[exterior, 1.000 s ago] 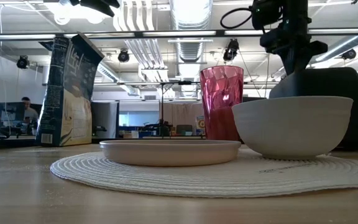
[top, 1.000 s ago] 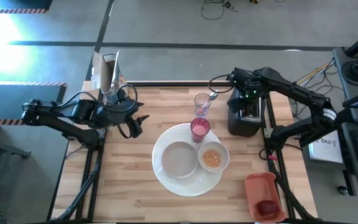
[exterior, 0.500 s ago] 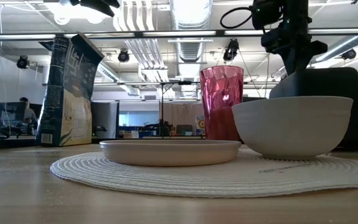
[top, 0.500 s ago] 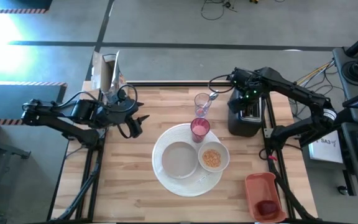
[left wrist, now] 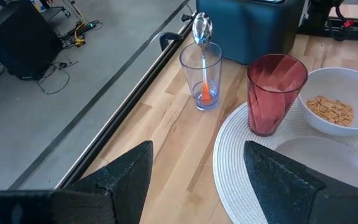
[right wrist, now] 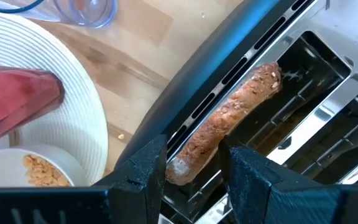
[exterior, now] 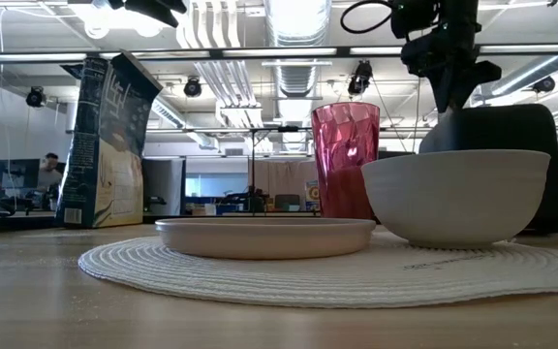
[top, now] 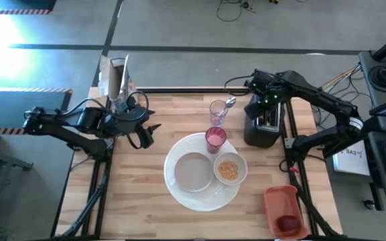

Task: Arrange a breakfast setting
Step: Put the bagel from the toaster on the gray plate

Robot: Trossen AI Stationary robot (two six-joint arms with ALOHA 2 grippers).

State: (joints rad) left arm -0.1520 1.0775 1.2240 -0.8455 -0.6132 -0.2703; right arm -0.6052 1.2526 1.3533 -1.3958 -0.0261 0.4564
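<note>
The brown toast slice (right wrist: 229, 121) stands in a slot of the black toaster (top: 263, 127) at the table's far right. My right gripper (right wrist: 194, 171) is above it and shut on it. On a round woven mat lie the white plate (top: 194, 172) and the white bowl (top: 228, 171) of orange-tan cereal. The pink cup (top: 214, 139) stands on the mat's far edge. The dark red fruit (top: 288, 223) lies in the orange tray (top: 277, 197). My left gripper (left wrist: 197, 186) hangs open and empty over the table's left part. My right gripper pinches the toast slice near one end (right wrist: 188, 163), one finger on each flat face. The fingers come from above, pointing down, and lie across the slice's top edge. The slice stands on edge and slightly askew, with its lower part in the toaster's slot.
A clear glass (top: 218, 110) with a spoon in it stands behind the cup, to the left of the toaster. A dark cereal box (top: 116, 77) stands at the far left corner, behind my left arm. Bare wood lies in front of the mat and to its left.
My right gripper has tipped a little above the toaster and stays shut on the toast slice.
</note>
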